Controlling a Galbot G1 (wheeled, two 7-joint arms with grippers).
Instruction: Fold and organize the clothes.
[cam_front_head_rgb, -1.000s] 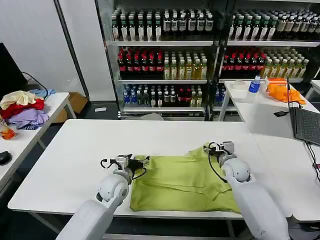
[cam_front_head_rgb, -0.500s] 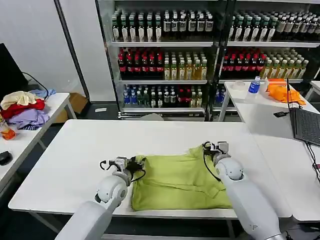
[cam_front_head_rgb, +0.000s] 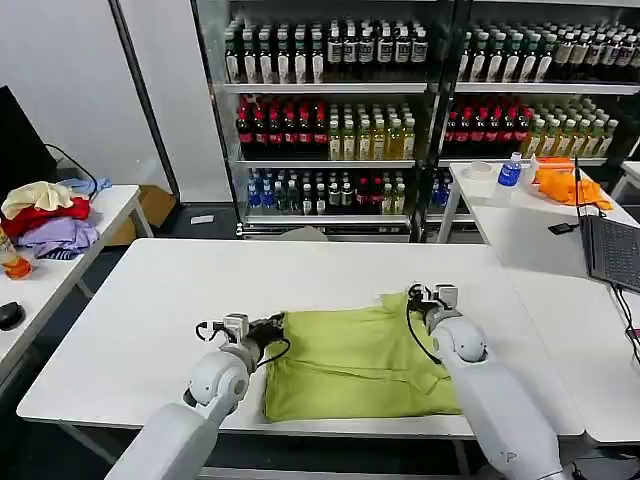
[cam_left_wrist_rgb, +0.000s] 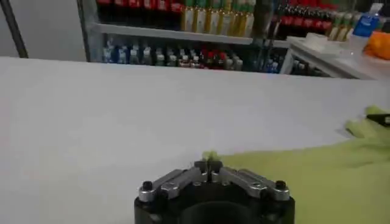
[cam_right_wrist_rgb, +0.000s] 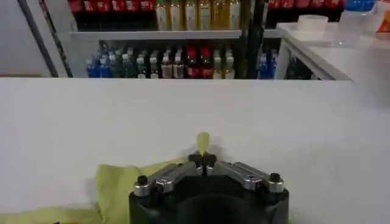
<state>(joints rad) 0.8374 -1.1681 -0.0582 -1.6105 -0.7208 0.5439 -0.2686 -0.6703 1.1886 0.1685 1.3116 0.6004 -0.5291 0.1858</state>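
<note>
**Both grippers clamped on T-shirt edges, garment flat on table**

Lime yellow-green T-shirt (cam_front_head_rgb: 355, 362) spread in lower centre of head view on white table (cam_front_head_rgb: 150, 310), near front edge. Left gripper (cam_front_head_rgb: 279, 324) at shirt's upper-left corner, fingers (cam_left_wrist_rgb: 206, 165) pressed together on a small tuft of green fabric. Right gripper (cam_front_head_rgb: 412, 296) at upper-right corner, fingers (cam_right_wrist_rgb: 202, 161) likewise pinched on a raised fold. Printed graphic not discernible, possibly face down. Pile of clothes (cam_front_head_rgb: 45, 220) on side table at left edge. Orange cloth (cam_front_head_rgb: 565, 185) at upper right, beside laptop (cam_front_head_rgb: 612, 250).
</note>
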